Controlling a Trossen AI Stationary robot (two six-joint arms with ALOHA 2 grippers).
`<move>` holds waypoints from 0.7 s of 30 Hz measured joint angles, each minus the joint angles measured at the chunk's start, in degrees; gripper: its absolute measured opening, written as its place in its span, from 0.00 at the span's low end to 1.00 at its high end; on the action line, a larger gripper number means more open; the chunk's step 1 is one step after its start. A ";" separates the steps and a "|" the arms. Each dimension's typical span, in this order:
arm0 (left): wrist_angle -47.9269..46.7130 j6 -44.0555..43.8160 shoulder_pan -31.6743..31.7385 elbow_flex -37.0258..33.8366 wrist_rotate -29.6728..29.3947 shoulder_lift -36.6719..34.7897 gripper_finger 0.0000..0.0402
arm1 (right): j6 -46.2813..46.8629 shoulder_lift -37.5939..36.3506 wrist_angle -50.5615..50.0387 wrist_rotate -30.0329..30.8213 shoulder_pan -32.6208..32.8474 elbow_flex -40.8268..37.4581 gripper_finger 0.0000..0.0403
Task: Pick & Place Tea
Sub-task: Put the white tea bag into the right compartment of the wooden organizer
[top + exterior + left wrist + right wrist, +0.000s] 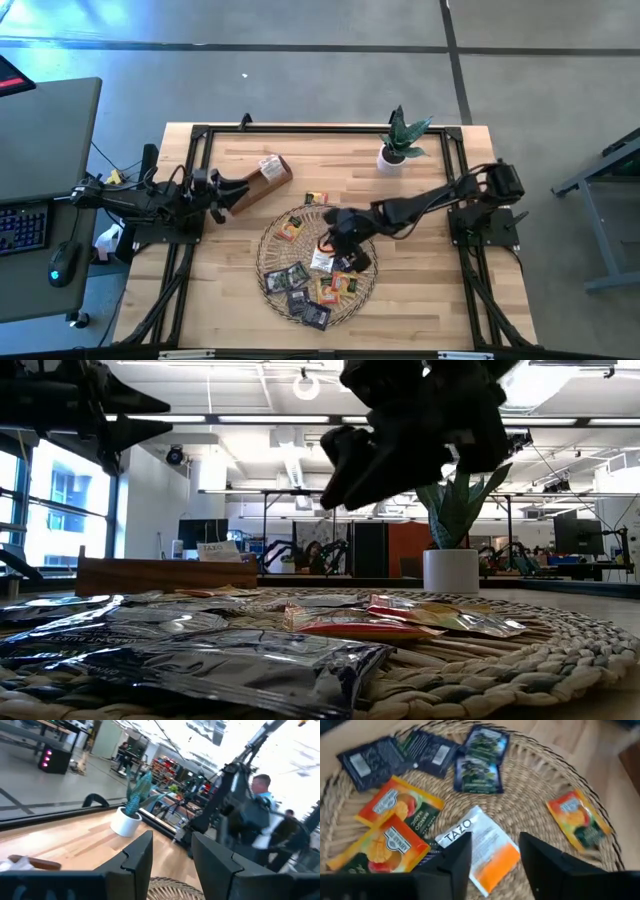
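Note:
Several tea sachets lie flat on a round woven tray. In the right wrist view a white-and-orange sachet lies just beyond my fingers, between orange mango ones and dark ones. My right gripper hangs open over the tray's middle, tipped downward, with nothing between its fingers. The low view shows it clear above the sachets. At the table's left side my left gripper waits open and level, next to a brown wooden box.
A potted plant in a white pot stands at the far right of the table. One orange sachet lies at the tray's far rim. A black frame runs along the table's edges. A person shows in the room beyond.

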 joint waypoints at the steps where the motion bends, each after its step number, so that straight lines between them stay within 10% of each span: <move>1: 0.00 0.00 0.00 0.00 -0.79 0.00 0.34 | -1.47 0.85 1.46 -0.11 0.27 -0.01 0.45; 8: 0.11 0.00 0.00 0.00 -4.31 0.00 0.34 | -3.75 10.72 3.14 -8.37 0.15 8.23 0.50; 21: -0.20 0.00 0.00 0.00 -4.41 0.00 0.34 | -16.57 28.10 -27.76 -7.73 -1.45 33.44 0.50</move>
